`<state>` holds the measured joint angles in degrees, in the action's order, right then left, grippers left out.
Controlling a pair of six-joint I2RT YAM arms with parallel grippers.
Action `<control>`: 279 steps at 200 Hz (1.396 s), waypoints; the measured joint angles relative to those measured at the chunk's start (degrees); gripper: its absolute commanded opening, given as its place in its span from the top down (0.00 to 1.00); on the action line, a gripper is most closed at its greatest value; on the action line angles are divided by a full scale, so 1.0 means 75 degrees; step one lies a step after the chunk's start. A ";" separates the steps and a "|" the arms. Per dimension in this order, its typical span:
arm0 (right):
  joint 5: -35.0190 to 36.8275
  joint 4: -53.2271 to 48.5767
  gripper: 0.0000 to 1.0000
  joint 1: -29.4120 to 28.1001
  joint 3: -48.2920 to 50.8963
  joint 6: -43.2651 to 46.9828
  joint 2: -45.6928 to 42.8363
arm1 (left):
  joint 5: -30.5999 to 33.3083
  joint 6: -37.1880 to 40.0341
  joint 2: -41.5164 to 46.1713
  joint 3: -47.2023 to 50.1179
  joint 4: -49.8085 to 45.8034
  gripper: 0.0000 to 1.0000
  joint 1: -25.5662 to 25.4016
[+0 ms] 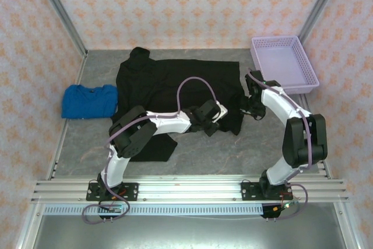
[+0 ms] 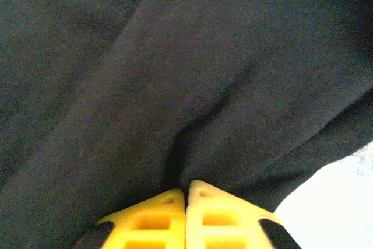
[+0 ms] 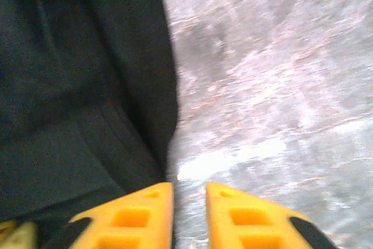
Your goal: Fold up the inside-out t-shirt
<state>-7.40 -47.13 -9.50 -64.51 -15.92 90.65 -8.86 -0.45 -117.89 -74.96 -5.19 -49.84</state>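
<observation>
The inside-out t-shirt (image 1: 163, 80), plain black, lies spread over the middle and back of the grey table, with one part trailing toward the front left (image 1: 154, 147). My left gripper (image 1: 211, 125) is low over the shirt's front right part. In the left wrist view its yellow jaws (image 2: 186, 188) are pressed together, and a crease of black cloth (image 2: 175, 86) runs into their tips. My right gripper (image 1: 253, 109) sits at the shirt's right edge. In the right wrist view its jaws (image 3: 189, 186) stand slightly apart over bare table, with the shirt's edge (image 3: 87, 86) just beside the left finger.
A folded bright blue garment (image 1: 90, 100) lies at the left edge of the table. A lilac plastic basket (image 1: 312, 77) stands at the back right. Grey tabletop (image 1: 233, 150) shows in front of the shirt, and patterned walls close in three sides.
</observation>
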 measured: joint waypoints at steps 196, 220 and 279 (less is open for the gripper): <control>0.0673 0.1851 0.94 -0.1856 0.2314 -0.1880 -0.0711 | -0.1384 -0.1032 0.0574 0.1005 0.0437 1.00 0.0755; 0.0641 0.1545 1.00 -0.1577 0.2037 -0.1658 -0.1233 | -0.1626 -0.1087 0.0676 0.1119 0.0597 1.00 0.0836; -0.0793 0.1201 1.00 -0.0597 0.1641 -0.0440 -0.2060 | -0.2122 -0.1183 0.0901 0.1183 0.0965 1.00 0.0889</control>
<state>-13.34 -38.13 -13.98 -52.21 -19.22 75.20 -24.77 -9.32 -111.13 -66.08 2.04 -43.18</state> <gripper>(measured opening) 0.046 0.043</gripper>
